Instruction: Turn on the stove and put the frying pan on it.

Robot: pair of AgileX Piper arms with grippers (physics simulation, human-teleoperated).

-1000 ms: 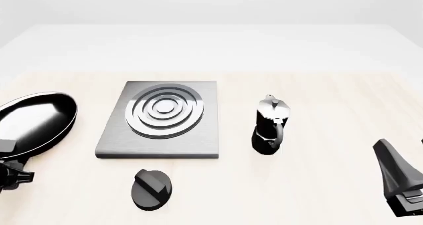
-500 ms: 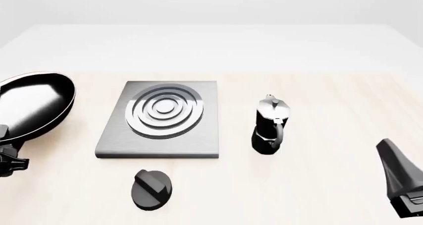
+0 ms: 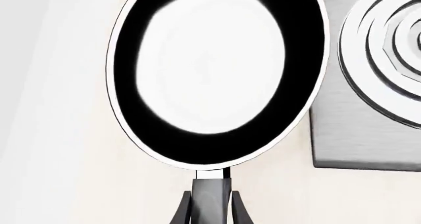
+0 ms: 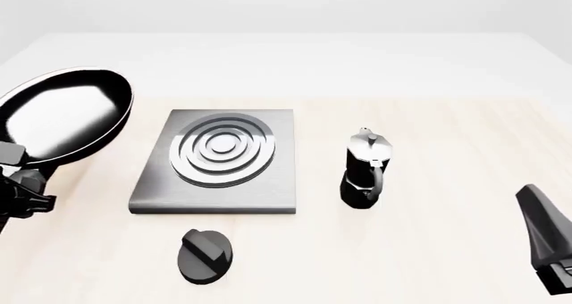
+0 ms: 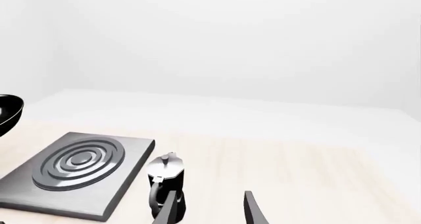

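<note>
My left gripper [image 4: 21,185] is shut on the handle of the frying pan [image 4: 64,115], a glossy black round pan that hangs tilted above the table, left of the stove. In the left wrist view the pan [image 3: 217,76] fills the picture, and its handle [image 3: 212,180] runs back between the fingers of the left gripper [image 3: 210,197]. The stove [image 4: 219,158] is a grey slab with silver rings. Its black ridged knob [image 4: 205,256] lies apart, in front of the slab. My right gripper [image 5: 210,197] is open and empty, low at the right [image 4: 545,240].
A black-and-silver moka pot [image 4: 365,170] stands upright right of the stove, between the slab and my right gripper. It also appears in the right wrist view as the moka pot [image 5: 164,183], just beyond one finger. The stove slab [image 3: 368,110] lies beside the pan's rim.
The pan has risen off the table and shifted right toward the stove, still held by my left gripper. The right gripper has shifted slightly to the right.
</note>
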